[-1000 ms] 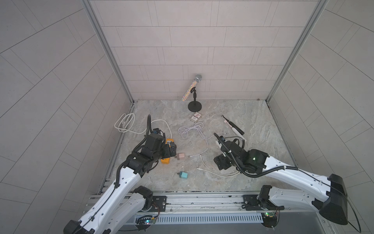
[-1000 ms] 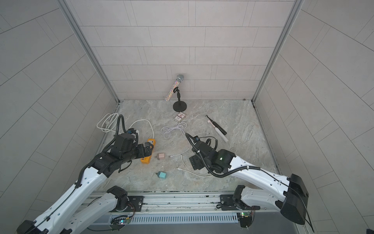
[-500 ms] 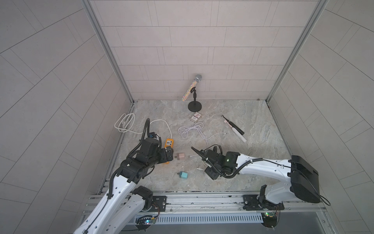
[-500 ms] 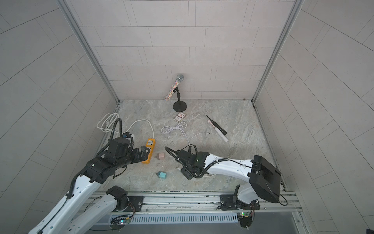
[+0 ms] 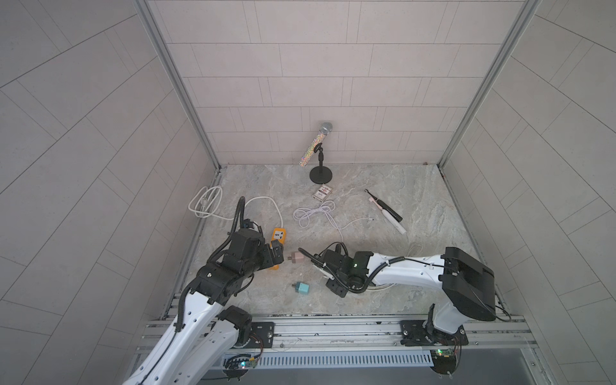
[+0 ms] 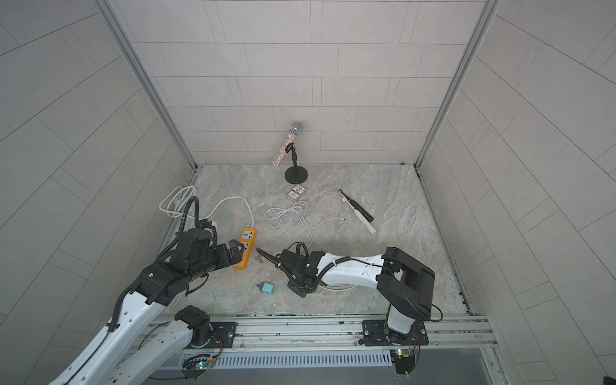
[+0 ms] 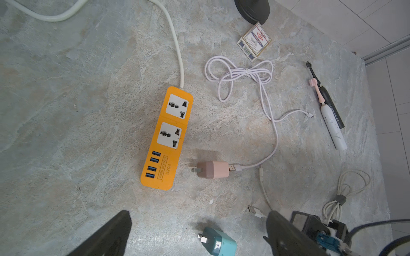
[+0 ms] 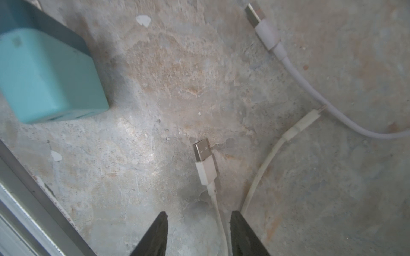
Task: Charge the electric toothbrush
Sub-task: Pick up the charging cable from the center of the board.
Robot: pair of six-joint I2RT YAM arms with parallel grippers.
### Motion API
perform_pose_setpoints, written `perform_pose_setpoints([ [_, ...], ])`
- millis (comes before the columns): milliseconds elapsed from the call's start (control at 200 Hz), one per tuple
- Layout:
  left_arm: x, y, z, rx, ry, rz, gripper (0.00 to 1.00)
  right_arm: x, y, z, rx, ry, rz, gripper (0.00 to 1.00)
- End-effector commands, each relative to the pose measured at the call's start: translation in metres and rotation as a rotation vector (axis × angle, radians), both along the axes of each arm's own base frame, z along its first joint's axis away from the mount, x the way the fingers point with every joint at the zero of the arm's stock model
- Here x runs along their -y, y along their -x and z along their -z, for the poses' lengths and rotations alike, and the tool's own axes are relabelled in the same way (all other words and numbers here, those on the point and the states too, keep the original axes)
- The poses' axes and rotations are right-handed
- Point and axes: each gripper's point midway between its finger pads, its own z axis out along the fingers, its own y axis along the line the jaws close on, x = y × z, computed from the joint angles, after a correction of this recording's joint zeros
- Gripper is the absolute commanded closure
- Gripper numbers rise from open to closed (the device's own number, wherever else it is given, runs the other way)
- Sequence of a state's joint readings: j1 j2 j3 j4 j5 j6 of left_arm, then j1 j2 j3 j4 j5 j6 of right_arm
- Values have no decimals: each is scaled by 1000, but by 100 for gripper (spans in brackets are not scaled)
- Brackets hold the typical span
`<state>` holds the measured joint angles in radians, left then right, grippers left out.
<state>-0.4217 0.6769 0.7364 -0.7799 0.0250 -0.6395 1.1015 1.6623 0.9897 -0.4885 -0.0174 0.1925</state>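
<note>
Two electric toothbrushes lie side by side at the back right of the stone floor, a black one (image 7: pixel 331 106) and a white one with a pink head (image 5: pixel 391 220) (image 6: pixel 363 220). The white cable's USB plug (image 8: pixel 204 161) lies on the floor. Its cord runs between the fingers of my right gripper (image 8: pixel 199 220) (image 5: pixel 335 286), whose jaws stand apart with a gap on both sides of the cord. My left gripper (image 7: pixel 198 221) (image 5: pixel 276 253) hangs wide open over the near end of the orange power strip (image 7: pixel 168 137) (image 6: pixel 247 245), holding nothing.
A pink adapter (image 7: pixel 213 169) with a lilac cable's unplugged end next to it lies beside the strip. A teal adapter (image 8: pixel 44 73) (image 5: pixel 301 288) sits near the front. A microphone on a stand (image 5: pixel 320 156) and a small card box (image 5: pixel 322 193) are at the back.
My right arm has swung left and forward and come down over the white cable, its jaws narrowing. My left arm has drawn back a little from the power strip.
</note>
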Motion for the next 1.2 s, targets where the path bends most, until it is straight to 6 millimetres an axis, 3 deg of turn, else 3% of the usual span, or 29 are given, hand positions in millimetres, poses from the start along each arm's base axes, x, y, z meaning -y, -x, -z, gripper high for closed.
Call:
perform_pose_setpoints([
  [0, -6, 3, 3, -13, -16, -30, 0, -6, -6, -2, 32, 11, -36, 53],
  [750, -1, 2, 3, -16, 7, -14, 0, 7, -17, 25, 22, 108, -50, 68],
  [1196, -1, 5, -2, -13, 14, -11, 0, 10, -19, 26, 20, 125, -74, 90],
])
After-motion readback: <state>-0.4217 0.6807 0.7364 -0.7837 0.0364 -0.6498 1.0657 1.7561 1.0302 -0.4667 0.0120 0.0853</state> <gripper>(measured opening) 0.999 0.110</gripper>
